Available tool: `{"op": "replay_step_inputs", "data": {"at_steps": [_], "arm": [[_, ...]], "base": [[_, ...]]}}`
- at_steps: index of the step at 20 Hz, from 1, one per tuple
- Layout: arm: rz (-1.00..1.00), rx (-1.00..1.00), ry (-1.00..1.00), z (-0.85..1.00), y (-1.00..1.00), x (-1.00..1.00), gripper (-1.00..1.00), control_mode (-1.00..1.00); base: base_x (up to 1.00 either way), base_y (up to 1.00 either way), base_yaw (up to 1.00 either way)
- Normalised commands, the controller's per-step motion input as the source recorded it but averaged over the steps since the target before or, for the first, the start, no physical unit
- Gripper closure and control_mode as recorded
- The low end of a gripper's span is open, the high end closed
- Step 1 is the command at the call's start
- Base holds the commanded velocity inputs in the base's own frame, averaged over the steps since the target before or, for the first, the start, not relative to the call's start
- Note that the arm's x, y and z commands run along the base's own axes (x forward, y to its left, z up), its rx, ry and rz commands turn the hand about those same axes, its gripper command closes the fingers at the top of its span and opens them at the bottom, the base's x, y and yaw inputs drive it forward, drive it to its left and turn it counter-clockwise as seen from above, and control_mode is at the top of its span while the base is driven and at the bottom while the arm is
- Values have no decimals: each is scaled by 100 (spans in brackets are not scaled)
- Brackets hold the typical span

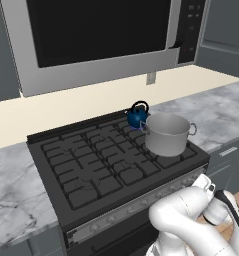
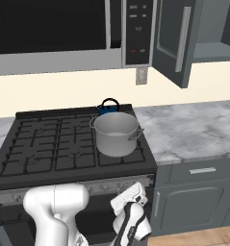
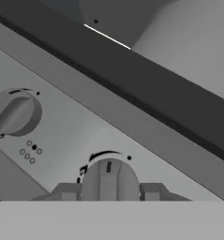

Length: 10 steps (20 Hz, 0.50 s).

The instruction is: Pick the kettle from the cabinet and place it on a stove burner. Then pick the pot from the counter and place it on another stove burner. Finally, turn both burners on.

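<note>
- Left base view, left to right: marble counter point(image 1: 16, 185) at lower left, then wide black cooktop point(image 1: 111, 160) across the middle, with silver knob strip point(image 1: 136, 205) along its front edge.
- At the rear right burner, small dark-blue kettle point(image 1: 137, 116) standing upright, black handle arched over it.
- Just beside and in front of the kettle, wide grey pot point(image 1: 167, 133) upright on the front right burner, partly covering the kettle; whether touching it, cannot tell.
- Above, large microwave point(image 1: 96, 35) across the top of the frame.
- Right base view, left to right: burner grates point(image 2: 49, 141) bare on the left and centre, pot at centre right of the cooktop, kettle behind it with only handle and a little blue showing.
- Further right, counter running to the frame edge, over dark grey drawer front with silver handle point(image 2: 202, 170).
- At upper right, cabinet point(image 2: 208, 33) with its door point(image 2: 176, 41) swung open, plain shelf visible inside.
- Hand view: at left, one round grey knob point(image 3: 14, 112), turned aslant.
- At bottom centre, second knob point(image 3: 108, 180) with its ridge upright, sitting between the two dark finger tips of the gripper point(image 3: 108, 191).
- Fingers point(image 3: 66, 191) close against both sides of this knob, pinching it.
</note>
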Motion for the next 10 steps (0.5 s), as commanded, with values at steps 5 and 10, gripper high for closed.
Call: {"op": "replay_step_inputs", "data": {"at_steps": [5, 10], "arm": [[0, -20, -5, 14, 3, 0, 100, -100], [0, -12, 1, 3, 17, 1, -100, -100]], "base": [[0, 0, 0], [0, 0, 0]]}}
